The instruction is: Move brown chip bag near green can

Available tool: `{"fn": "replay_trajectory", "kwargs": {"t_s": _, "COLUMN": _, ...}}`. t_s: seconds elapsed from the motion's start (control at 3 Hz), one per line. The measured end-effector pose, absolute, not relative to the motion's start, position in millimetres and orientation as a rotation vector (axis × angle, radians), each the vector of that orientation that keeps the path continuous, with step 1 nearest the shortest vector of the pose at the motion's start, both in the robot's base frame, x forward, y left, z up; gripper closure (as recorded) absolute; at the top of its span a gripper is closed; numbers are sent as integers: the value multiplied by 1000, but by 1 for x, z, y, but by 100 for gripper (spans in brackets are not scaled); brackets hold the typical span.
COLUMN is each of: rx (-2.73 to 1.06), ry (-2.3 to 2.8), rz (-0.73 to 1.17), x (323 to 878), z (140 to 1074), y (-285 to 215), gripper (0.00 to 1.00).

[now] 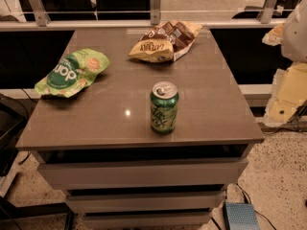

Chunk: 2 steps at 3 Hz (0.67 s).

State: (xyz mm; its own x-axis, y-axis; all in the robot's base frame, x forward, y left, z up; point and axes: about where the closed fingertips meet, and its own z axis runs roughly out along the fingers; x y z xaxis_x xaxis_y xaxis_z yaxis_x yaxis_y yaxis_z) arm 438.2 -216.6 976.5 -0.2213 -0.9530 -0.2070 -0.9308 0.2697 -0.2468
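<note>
Currently, camera view: gripper (298, 30) appears as a pale bulk cut off by the right frame edge, off the surface (216, 114); open or closed, cannot tell. Brown chip bag (165, 41) lies well away from it at the far edge. Green can (164, 108) stands apart, nearer the camera. Judged step: reach. Pinch the bag's puffed middle, lift clear, set down beside the can without toppling it.

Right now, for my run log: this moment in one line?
green can: upright, front centre | brown chip bag: far edge, apart from can | gripper: partly in view, right edge
</note>
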Motion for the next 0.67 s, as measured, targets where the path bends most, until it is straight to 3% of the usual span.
{"fn": "replay_trajectory", "kwargs": {"t_s": 0.67, "rx": -1718, "ry": 2179, "rz": -123, "x": 451, "z": 986, "y": -224, "gripper": 0}}
